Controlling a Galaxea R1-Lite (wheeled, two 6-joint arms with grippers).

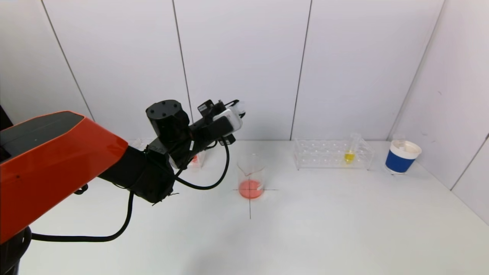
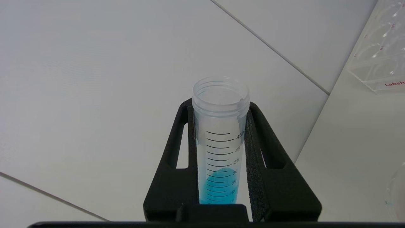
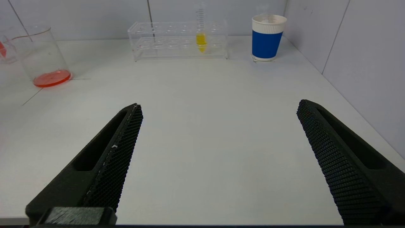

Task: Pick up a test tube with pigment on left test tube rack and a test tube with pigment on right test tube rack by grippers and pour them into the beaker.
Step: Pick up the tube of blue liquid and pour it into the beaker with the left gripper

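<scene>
Left gripper clamps a light, slippery plastic test tube of blue pigment mid-barrel; right gripper gapes wide, empty.

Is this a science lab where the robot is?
Probably a small lab bench set up for practice. There is a glass beaker with red liquid, a clear test tube rack holding a tube of yellow liquid, and the left gripper holds a marked tube with blue liquid.
</scene>
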